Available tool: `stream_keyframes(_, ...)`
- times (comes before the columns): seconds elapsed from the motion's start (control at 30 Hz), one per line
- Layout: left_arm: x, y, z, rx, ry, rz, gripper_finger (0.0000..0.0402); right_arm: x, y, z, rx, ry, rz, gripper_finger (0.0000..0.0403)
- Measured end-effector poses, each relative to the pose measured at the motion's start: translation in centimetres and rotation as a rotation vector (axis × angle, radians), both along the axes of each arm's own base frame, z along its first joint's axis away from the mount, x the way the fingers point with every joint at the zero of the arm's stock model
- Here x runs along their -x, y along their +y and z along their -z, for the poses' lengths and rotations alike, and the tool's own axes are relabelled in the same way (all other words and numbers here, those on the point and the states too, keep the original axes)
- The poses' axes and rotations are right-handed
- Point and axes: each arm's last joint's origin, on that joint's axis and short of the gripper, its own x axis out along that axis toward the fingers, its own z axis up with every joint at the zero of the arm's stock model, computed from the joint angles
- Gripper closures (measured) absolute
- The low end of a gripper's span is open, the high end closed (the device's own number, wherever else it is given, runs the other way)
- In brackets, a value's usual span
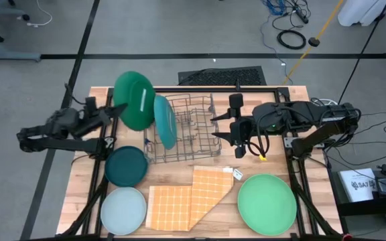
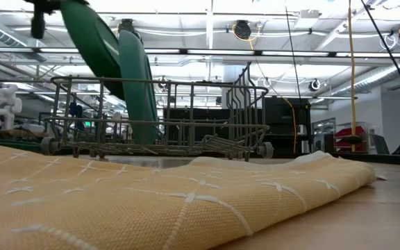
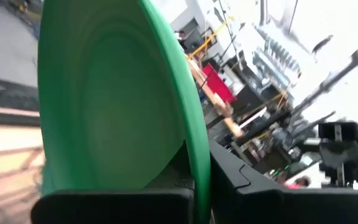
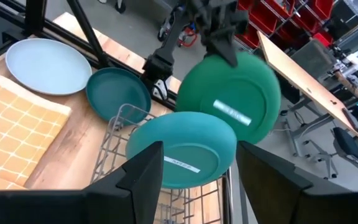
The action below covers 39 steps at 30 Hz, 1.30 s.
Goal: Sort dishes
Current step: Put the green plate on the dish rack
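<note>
My left gripper (image 1: 116,109) is shut on the deep green plate (image 1: 135,100), held on edge above the left end of the grey wire rack (image 1: 183,127). The teal-blue plate (image 1: 165,122) stands on edge in the rack's left end. The dark teal plate (image 1: 126,166) and pale blue plate (image 1: 123,210) lie flat at the near left, the light green plate (image 1: 267,203) at the near right. My right gripper (image 1: 214,126) is open and empty over the rack's right end. My left gripper pinches the deep green plate's rim (image 3: 194,177) between its two fingers, one finger on each face. The fingers come level from the table's left side. The plate is lifted clear and stands nearly upright, tilted a little, above the rack's left end.
The folded orange checked cloth (image 1: 189,197) lies in front of the rack at the near middle. A black mat (image 1: 223,75) lies beyond the table's far edge. Black frame bars run along both table sides.
</note>
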Motion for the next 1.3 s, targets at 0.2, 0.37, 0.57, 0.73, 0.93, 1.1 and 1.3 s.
stream_keyframes(0.2, -2.1, 0.1, 2.4, 0.084, 0.024, -0.041, 0.0383, 0.0, 0.0, 0.0, -0.003, 0.002, 0.001, 0.0209)
stream_keyframes(0.37, -3.6, 0.0, 2.8, 0.106, 0.055, -0.035, 0.0383, 0.0, 0.0, 0.1, -0.001, 0.007, 0.000, 0.0209)
stream_keyframes(0.57, -5.3, -0.3, 3.6, 0.168, 0.085, -0.043, 0.0383, 0.0, 0.0, 0.1, 0.002, 0.008, -0.001, 0.0209)
stream_keyframes(0.73, -6.3, -0.6, 4.0, 0.191, 0.105, -0.066, 0.0383, 0.0, 0.0, 0.1, 0.008, 0.010, -0.003, 0.0209)
stream_keyframes(0.93, -6.9, -1.1, 4.5, 0.186, 0.132, -0.100, 0.0383, 0.0, 0.0, 0.1, 0.027, 0.013, -0.011, 0.0209)
stream_keyframes(1.1, -7.2, -1.2, 4.3, 0.189, 0.101, -0.123, 0.0383, 0.0, 0.0, 0.1, 0.038, 0.015, -0.015, 0.0209)
stream_keyframes(1.3, -7.2, -1.2, 4.0, 0.197, 0.055, -0.148, 0.0383, 0.0, 0.0, 0.1, 0.038, 0.015, -0.015, 0.0209)
